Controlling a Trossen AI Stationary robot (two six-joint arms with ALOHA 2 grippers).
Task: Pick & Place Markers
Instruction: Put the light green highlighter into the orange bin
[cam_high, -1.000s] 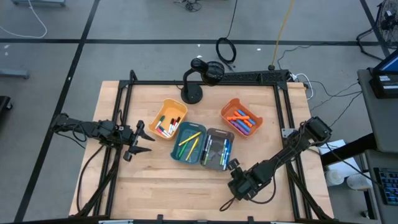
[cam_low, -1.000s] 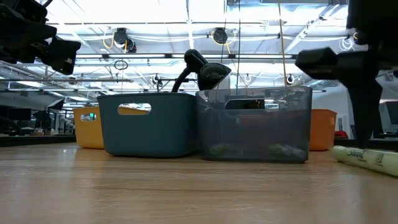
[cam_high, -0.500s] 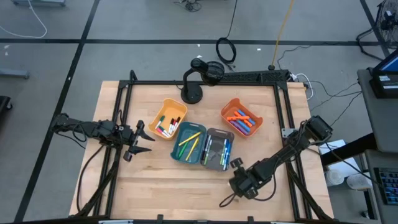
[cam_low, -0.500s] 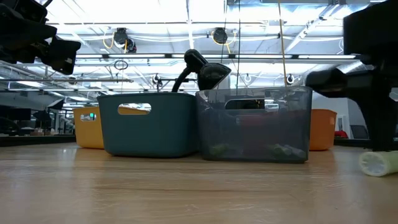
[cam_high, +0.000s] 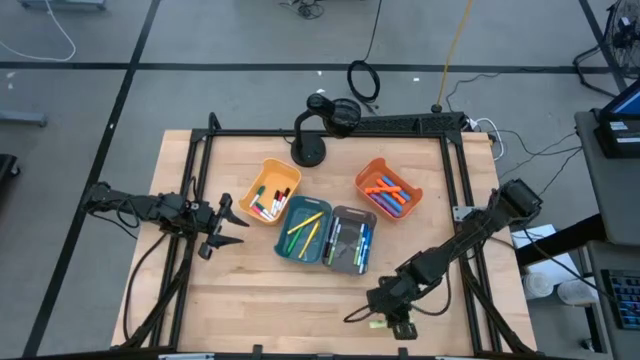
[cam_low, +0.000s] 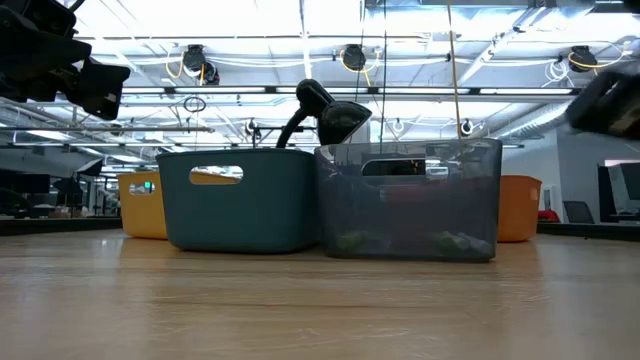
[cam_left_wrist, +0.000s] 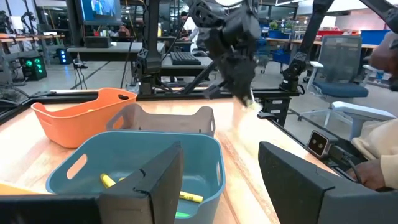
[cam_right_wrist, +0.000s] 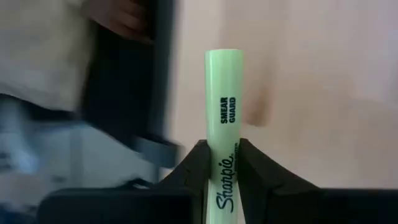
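Observation:
My right gripper (cam_high: 385, 308) hangs over the table's near right part, shut on a pale green marker (cam_right_wrist: 224, 93); the left wrist view shows it blurred, far off (cam_left_wrist: 239, 56). More markers lie in four bins in the table's middle: yellow (cam_high: 270, 190), teal (cam_high: 303, 228), grey (cam_high: 349, 240) and orange (cam_high: 388, 190). My left gripper (cam_high: 235, 225) waits open at the table's left, level, its fingers facing the teal bin (cam_left_wrist: 143, 168). My right gripper pinches the marker's barrel (cam_right_wrist: 222, 140) between its two fingers. The marker lies across the fingers and sticks out to either side of them. The fingers slant downward. The marker is lifted clear of the table.
A black stand with a hooded head (cam_high: 315, 130) stands at the table's far middle. A black frame rail (cam_high: 200, 180) runs along the table's sides. A person's sleeve and hand (cam_left_wrist: 376, 155) show beyond the near edge. Bare wood lies along the near edge (cam_high: 280, 310).
The pale green marker lay on the table at the near right, swung round end-on, then went up out of the low view in my right gripper. That gripper has risen, rolled its wrist and shifted a little toward the near edge.

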